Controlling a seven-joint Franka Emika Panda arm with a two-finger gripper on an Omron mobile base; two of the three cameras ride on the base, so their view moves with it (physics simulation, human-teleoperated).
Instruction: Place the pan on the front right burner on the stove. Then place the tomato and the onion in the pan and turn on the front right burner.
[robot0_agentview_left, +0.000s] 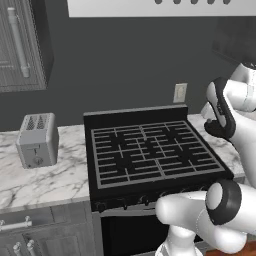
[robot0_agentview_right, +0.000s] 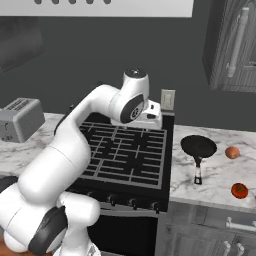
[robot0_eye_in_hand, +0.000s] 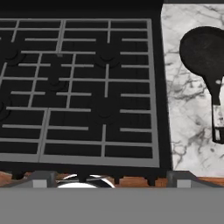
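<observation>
The black pan (robot0_agentview_right: 198, 146) (robot0_eye_in_hand: 204, 51) lies on the marble counter right of the stove (robot0_agentview_right: 125, 150) (robot0_agentview_left: 150, 150) (robot0_eye_in_hand: 78, 87), its long handle (robot0_eye_in_hand: 216, 118) pointing toward the front edge. Beside the pan sits the dull tan-orange onion (robot0_agentview_right: 232, 152). The red tomato (robot0_agentview_right: 239, 190) rests nearer the counter's front. The front right burner (robot0_agentview_right: 136, 164) (robot0_eye_in_hand: 104, 110) is bare under its grate. My gripper (robot0_agentview_right: 151, 121) (robot0_eye_in_hand: 111, 180) hangs above the stove's right rear part, left of the pan. It is open, fingertips (robot0_eye_in_hand: 43, 179) wide apart, nothing between them.
A silver toaster (robot0_agentview_left: 37, 140) (robot0_agentview_right: 17, 119) stands on the counter left of the stove. A row of knobs (robot0_agentview_right: 132, 202) (robot0_agentview_left: 125, 200) lines the stove's front edge. A wall outlet (robot0_agentview_right: 167, 99) is behind the stove, and cabinets hang at upper left and right.
</observation>
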